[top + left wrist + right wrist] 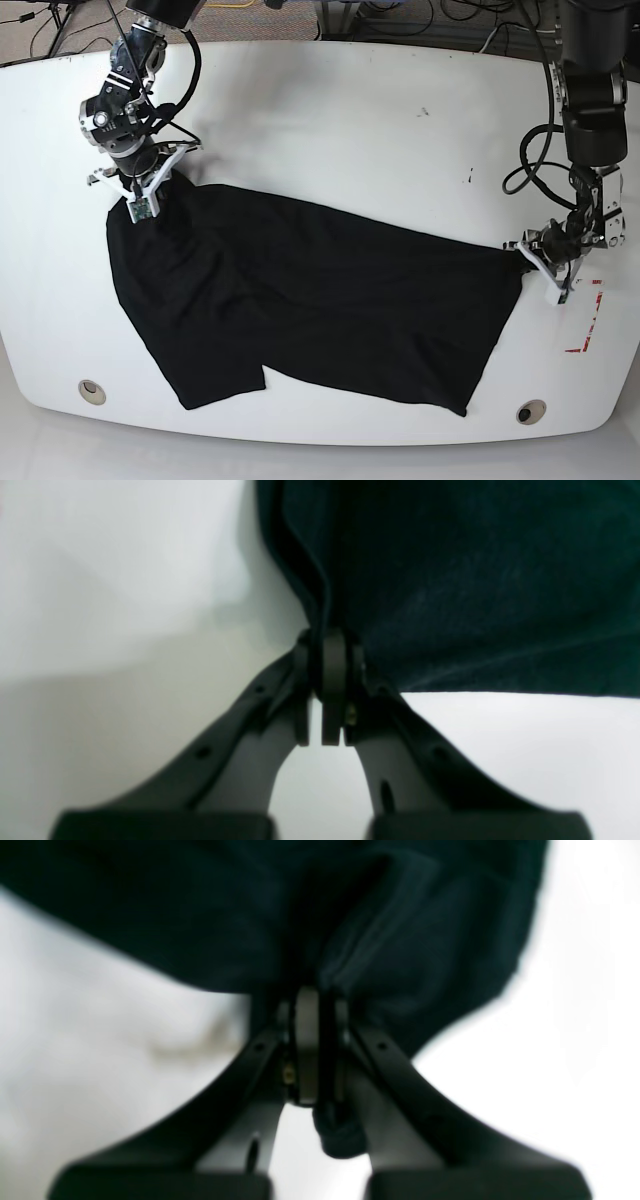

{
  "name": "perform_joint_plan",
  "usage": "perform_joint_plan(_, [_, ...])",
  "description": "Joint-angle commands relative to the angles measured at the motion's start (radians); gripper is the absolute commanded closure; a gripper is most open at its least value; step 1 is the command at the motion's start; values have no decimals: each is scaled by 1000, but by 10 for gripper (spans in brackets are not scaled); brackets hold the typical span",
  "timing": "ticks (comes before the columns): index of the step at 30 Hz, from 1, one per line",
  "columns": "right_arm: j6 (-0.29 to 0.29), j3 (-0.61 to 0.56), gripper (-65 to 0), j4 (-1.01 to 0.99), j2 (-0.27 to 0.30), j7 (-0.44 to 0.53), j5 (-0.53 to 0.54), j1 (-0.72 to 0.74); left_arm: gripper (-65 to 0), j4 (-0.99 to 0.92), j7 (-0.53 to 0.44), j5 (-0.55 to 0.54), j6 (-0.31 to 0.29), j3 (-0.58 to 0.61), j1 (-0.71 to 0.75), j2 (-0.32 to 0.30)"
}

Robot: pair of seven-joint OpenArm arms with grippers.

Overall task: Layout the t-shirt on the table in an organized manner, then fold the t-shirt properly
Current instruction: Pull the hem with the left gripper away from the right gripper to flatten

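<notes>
Both hands pinch the t-shirt — clamped hems blurred, fingertips hidden.

Lighting was bright and even in the base view, which was sharp; the white worktop showed mild glare and the arms cast only faint shadows. Both wrist views were soft. The right wrist view was heavily blurred, and the t-shirt there lacked visible texture. In the left wrist view, a soft shadow lay beside the end effector.
</notes>
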Motion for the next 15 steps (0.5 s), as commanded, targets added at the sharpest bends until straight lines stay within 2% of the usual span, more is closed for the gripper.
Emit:
perform_joint_plan(1, [-5,16,0,19,10,22,7,6,-8,93,25,-3,-2,-76,56,-41])
perform_joint_plan(7, [-5,33,0,19,12,19,1,-15,-8,263,114,1,-6,-226,207,-66])
perform_joint_plan(15, [-5,33,0,19,12,19,4,-52,-10,484,175,0,-8,-335,395,-72])
